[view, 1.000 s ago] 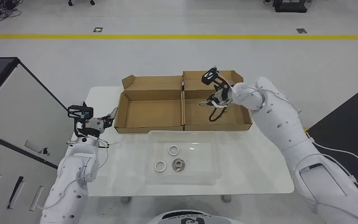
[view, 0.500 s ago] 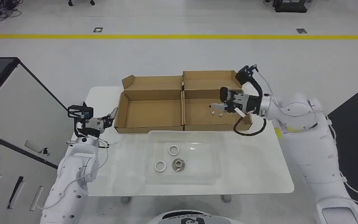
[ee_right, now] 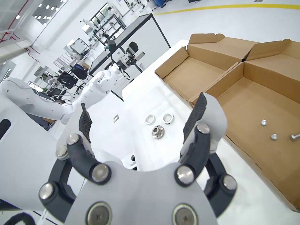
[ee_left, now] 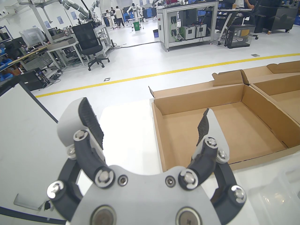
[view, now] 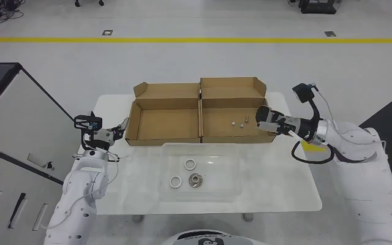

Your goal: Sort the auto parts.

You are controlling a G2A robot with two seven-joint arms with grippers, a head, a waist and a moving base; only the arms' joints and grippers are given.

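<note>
Moving the left gripper over to the left box likely comes next; the right gripper, jaws spread and empty beside the right box, should stay there. At the far left, the left gripper is likewise spread.

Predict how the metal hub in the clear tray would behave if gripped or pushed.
The hub looks like solid polished metal, so it is probably heavy for its size and slippery to grip. It sits on its wide flange, so a push would likely slide it across the tray rather than roll or tip it. It looks rigid, not fragile.
</note>
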